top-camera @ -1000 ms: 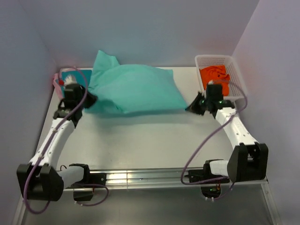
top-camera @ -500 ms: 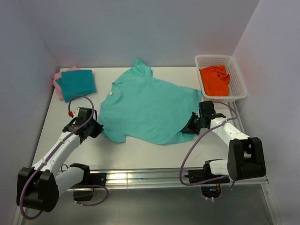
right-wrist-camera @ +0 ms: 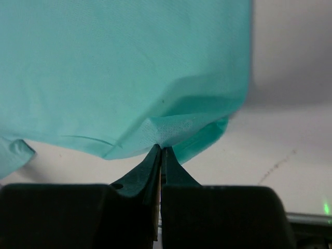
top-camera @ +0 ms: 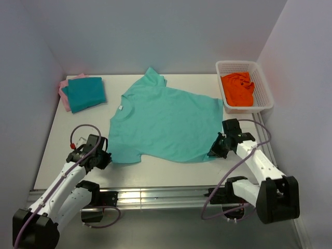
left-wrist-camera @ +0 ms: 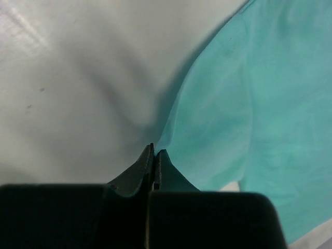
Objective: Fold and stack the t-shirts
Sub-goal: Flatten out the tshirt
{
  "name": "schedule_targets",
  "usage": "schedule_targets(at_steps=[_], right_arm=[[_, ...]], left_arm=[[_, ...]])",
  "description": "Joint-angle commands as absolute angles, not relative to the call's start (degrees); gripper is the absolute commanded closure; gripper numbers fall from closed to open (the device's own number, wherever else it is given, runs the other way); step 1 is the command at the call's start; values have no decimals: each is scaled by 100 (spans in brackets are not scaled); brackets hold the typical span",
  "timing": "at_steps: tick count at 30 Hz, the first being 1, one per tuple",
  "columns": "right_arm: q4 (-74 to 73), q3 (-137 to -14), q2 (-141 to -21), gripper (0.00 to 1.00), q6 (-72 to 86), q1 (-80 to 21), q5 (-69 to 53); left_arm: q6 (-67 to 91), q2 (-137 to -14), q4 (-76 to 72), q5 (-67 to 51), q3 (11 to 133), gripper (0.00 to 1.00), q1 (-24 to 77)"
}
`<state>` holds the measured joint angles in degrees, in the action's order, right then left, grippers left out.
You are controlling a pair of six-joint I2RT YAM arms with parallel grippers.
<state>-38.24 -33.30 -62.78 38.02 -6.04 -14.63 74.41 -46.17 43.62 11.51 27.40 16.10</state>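
- Legible text, brands, numbers, signs: none can be read in the overhead view or in either wrist view.
- Mint-green t-shirt [top-camera: 166, 122]: a small white tag [top-camera: 120, 107] sits at the neck opening. It is too small in the overhead view to tell whether it carries any print.

Spread t-shirt [top-camera: 166, 122] central on table [top-camera: 155, 168], folded stack of 2 [top-camera: 85, 93] far left, basket [top-camera: 236, 64] far right
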Motion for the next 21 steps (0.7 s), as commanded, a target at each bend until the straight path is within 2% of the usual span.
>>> schedule_targets(at_steps=[1, 5, 8, 9, 11, 12, 13, 14, 16, 17, 21], right_arm=[[-4851, -3515, -5600, 100, 4463, -721, -441], [-5299, -3393, -5265, 100, 4860, -721, -150], [-5449, -3121, -5282, 100, 4913, -721, -367], [-5536, -2972, -5308, 88, 4896, -721, -456], [-5677, -2831, -5091, 34, 4913, -721, -684], [-5852, -2778, -4941, 27, 4930, -729, -746], [-5949, -2786, -4774, 9, 4957, -721, -791], [-6089, -2830, -4451, 7, 4983, -721, -774], [-6494, -3145, -4194, 6, 4992, -729, -747], [-6600, -3286, -4097, 6, 4992, -721, -721], [-6838, -4260, -4148, 7, 4834, -729, -580]], left_arm=[[7927, -4334, 4965, 1002, 2593, 100, 1731], [8138, -4035, 5255, 818, 2549, 100, 1828], [8262, -3999, 5344, 572, 2522, 100, 1890], [8270, -3999, 5379, 484, 2531, 100, 1898], [8236, -4017, 5440, 378, 2566, 99, 1951], [8192, -4017, 5458, 317, 2680, 81, 1960], [8165, -4017, 5502, 264, 2785, 69, 1986], [8130, -4025, 5632, 281, 2934, 56, 1995], [8051, -4060, 5887, 543, 3583, 4, 2056], [7990, -4078, 5976, 658, 3838, 1, 2065], [7508, -4490, 6101, 1230, 5235, 2, 2074]])
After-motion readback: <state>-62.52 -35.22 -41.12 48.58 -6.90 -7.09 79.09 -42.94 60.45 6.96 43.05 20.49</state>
